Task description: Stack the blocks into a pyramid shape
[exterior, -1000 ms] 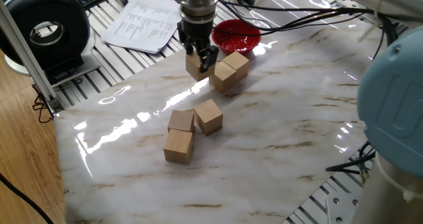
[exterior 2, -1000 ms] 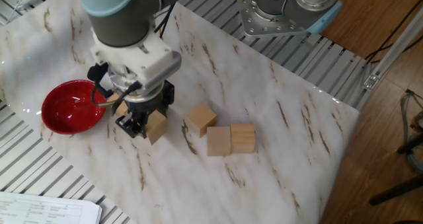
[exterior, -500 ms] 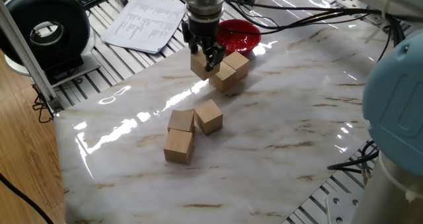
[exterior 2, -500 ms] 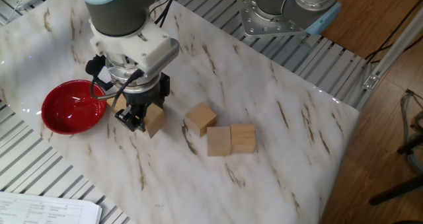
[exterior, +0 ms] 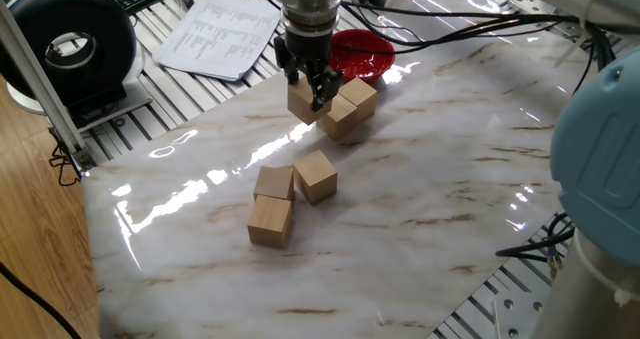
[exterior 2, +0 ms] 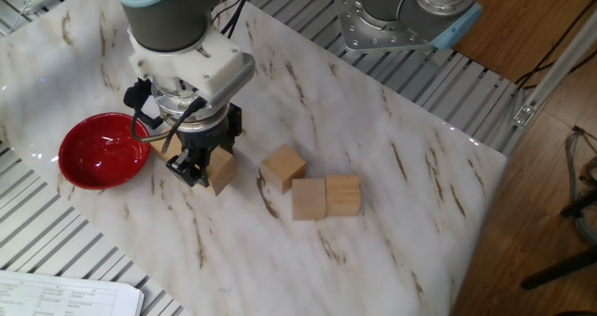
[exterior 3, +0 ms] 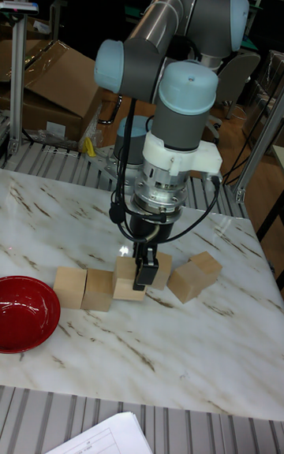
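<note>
So the black two-finger gripper (exterior: 312, 87) is clamped on one light-tan wooden cube (exterior: 301, 101), lifted just off the white marble table (exterior: 440, 199), near the red bowl (exterior: 362, 51). Compared with a second ago it's at about the same height. Next it probably needs carrying to the three-cube cluster (exterior: 290, 194).

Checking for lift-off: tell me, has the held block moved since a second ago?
Hardly. The held block, clamped in the pincer, stayed at about the same height and barely shifted.
</note>
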Robot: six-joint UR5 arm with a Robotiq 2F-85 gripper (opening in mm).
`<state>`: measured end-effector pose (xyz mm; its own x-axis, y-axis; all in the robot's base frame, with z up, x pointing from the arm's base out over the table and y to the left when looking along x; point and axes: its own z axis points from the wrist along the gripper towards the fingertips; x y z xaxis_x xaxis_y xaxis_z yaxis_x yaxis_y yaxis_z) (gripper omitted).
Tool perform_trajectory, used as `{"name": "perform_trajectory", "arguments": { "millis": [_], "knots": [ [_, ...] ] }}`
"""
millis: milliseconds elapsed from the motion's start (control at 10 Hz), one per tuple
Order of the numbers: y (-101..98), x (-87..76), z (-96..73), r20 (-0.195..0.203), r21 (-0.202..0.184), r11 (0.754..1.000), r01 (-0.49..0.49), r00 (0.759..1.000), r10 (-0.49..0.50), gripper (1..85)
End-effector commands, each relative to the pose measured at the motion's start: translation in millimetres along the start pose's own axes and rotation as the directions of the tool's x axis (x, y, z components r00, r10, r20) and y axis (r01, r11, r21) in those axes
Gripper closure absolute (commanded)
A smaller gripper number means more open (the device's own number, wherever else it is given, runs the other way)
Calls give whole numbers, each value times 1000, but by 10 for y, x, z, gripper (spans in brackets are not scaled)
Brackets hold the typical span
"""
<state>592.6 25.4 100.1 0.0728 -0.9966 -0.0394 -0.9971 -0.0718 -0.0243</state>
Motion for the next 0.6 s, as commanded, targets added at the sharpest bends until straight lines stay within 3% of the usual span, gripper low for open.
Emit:
{"name": "perform_trajectory", "arguments": {
  "millis": [0, 500],
  "knots": [
    [2, -25, 25, 18, -2, 1000, 10, 1000, -10, 847],
    [3, -82, 113, 20, -3, 1000, -8, 1000, 8, 847]
  ]
}}
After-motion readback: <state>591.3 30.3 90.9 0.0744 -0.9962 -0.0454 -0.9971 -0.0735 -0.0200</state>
